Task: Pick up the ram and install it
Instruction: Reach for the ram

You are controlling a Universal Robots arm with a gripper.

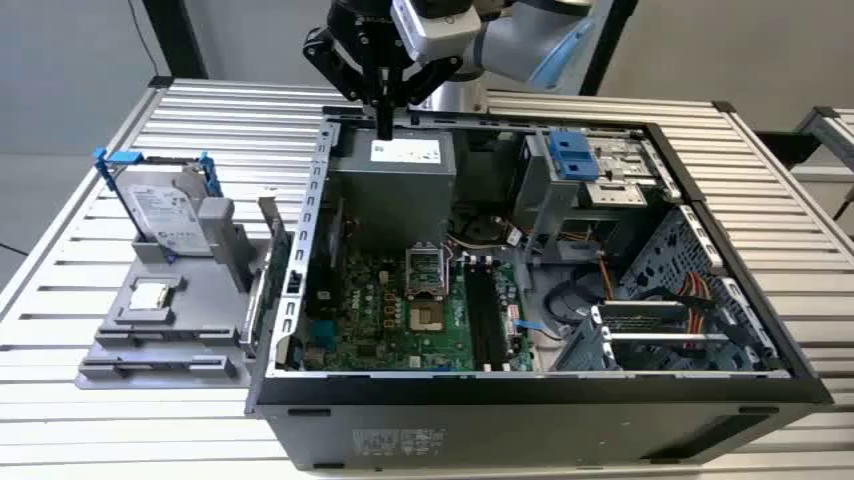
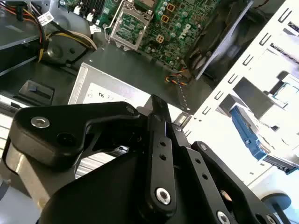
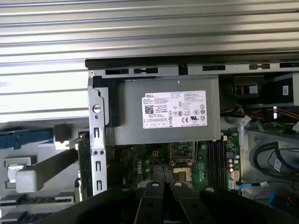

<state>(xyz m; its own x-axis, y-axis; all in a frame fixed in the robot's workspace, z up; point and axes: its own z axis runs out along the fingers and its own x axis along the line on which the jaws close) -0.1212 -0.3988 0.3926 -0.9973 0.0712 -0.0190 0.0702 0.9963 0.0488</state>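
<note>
My gripper point(image 1: 384, 130) hangs above the back edge of the open computer case point(image 1: 534, 385), over the grey power supply point(image 1: 394, 170). Its black fingers meet in one narrow tip, shut, and nothing hangs between them. In the second wrist view the gripper point(image 2: 158, 103) points at the labelled top of the power supply point(image 2: 100, 93). The green motherboard point(image 1: 400, 310) lies on the case floor, with long black memory slots point(image 1: 485, 320) beside the processor socket point(image 1: 422, 275). The first wrist view shows the same slots point(image 3: 216, 158) below the power supply point(image 3: 168, 112). The ram is hidden from me.
A grey parts holder point(image 1: 174, 340) stands at the exterior view's left of the case. It carries a hard drive point(image 1: 167, 210) in a blue frame and a small square chip point(image 1: 150, 293). A bracketed card point(image 1: 267, 255) stands beside the case wall. A drive cage point(image 1: 587, 170) and cables point(image 1: 667, 290) crowd the exterior view's right.
</note>
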